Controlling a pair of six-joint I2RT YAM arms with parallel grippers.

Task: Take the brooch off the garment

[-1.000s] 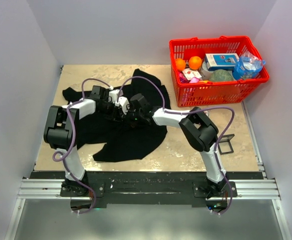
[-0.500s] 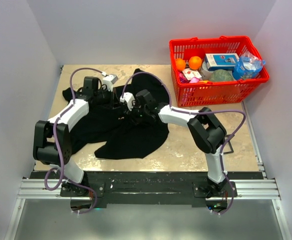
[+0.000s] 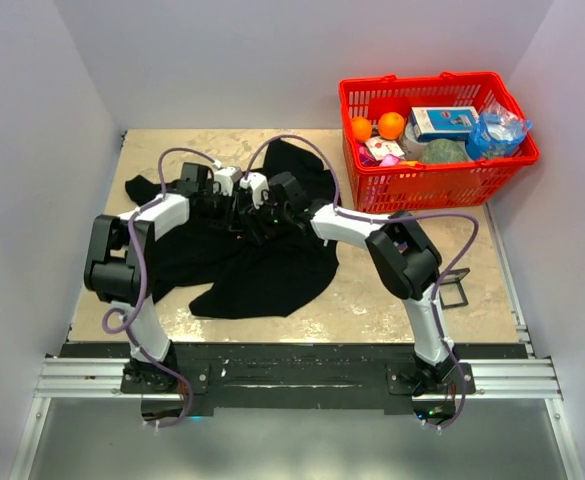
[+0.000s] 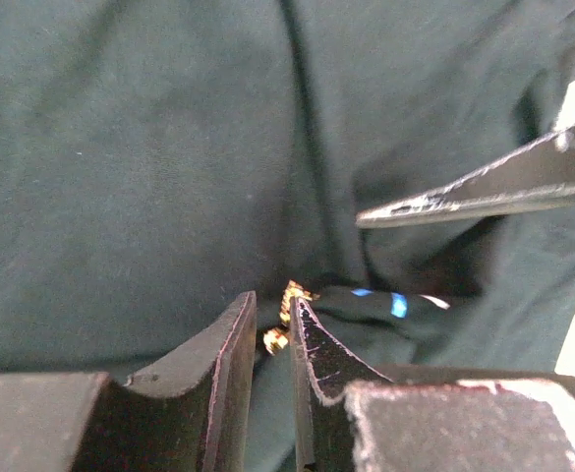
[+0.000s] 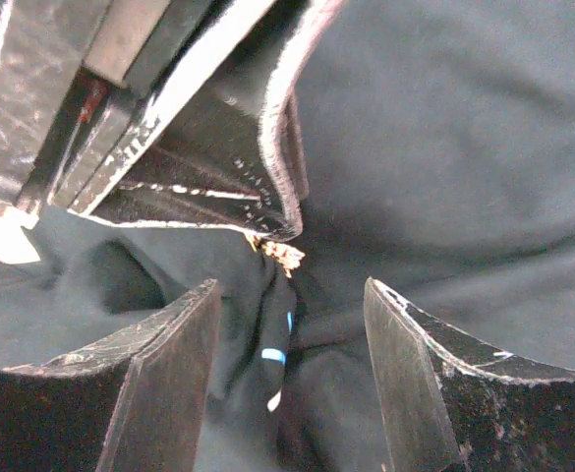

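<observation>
The left tool (image 4: 272,301) is narrowly parted, with the gold brooch (image 4: 293,293) lodged between its tips, crosswise to the fingers as judged. Beyond, on the garment (image 4: 149,147), the right tool (image 5: 292,290) is set wide, short of the brooch.

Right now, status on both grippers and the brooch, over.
Left gripper narrow around gold brooch, grip unclear. Right gripper open over garment fold. Both crowd the same spot.

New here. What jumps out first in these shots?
The left gripper and right gripper meet over a crumpled black cloth T-shirt at centre, with a small gold brooch between the left jaws. A full red plastic basket sits at the far right.
</observation>
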